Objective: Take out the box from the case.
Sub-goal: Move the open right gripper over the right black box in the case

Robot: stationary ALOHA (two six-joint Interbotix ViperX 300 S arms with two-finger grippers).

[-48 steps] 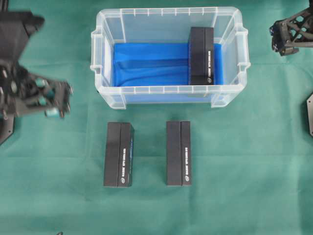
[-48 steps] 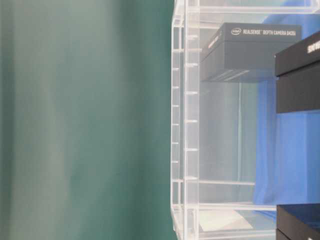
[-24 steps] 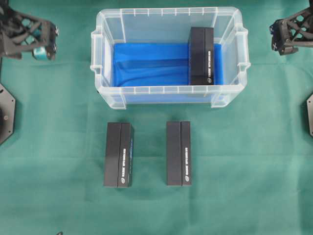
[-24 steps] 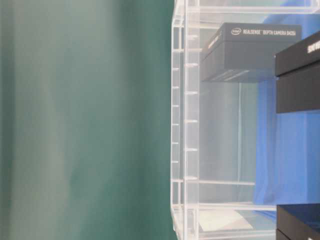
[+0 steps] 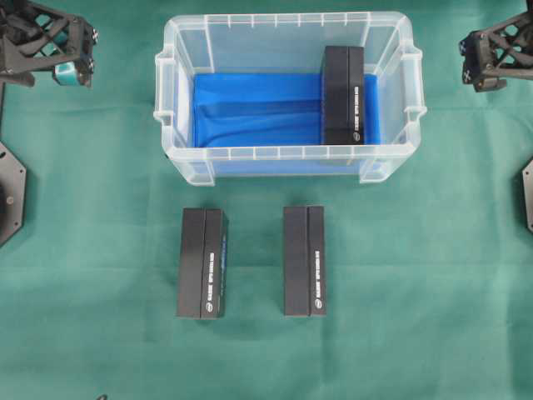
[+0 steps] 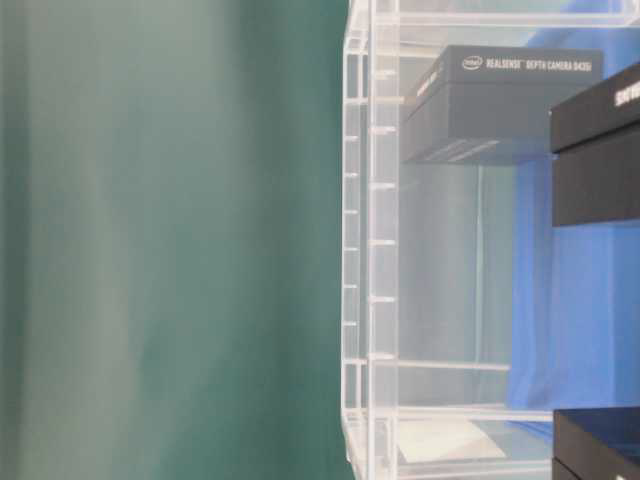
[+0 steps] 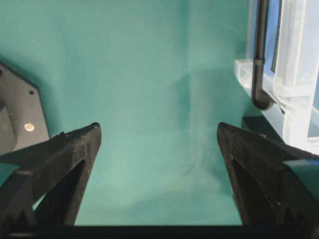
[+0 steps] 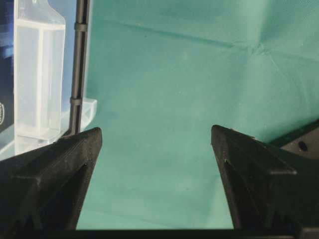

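A long black rectangular cardboard box (image 5: 343, 95) with small white print lies inside a large clear translucent plastic case (image 5: 287, 154), near the case's right end wall, on the blue cloth (image 5: 254, 108) that lines the bottom. The case has a rimmed edge and side handles and stands at the far middle of a bench covered in green cloth (image 5: 400, 275). From table level, the same box (image 6: 500, 105) shows through the ribbed clear wall (image 6: 372, 240).

Two more long black boxes lie on the green cloth outside the case, just in front of its near wall, side by side and well apart: one to the left (image 5: 202, 263), one nearer the middle (image 5: 304, 261).

The left gripper (image 5: 71, 62) hangs over the bench's far left corner, beside the case's left end but apart from it. Its wrist view shows both black fingers (image 7: 65, 159) spread wide with only green cloth between them. The right gripper (image 5: 481, 68) hangs over the far right corner, apart from the case's right end. Its fingers (image 8: 65, 164) likewise stand wide apart, holding nothing
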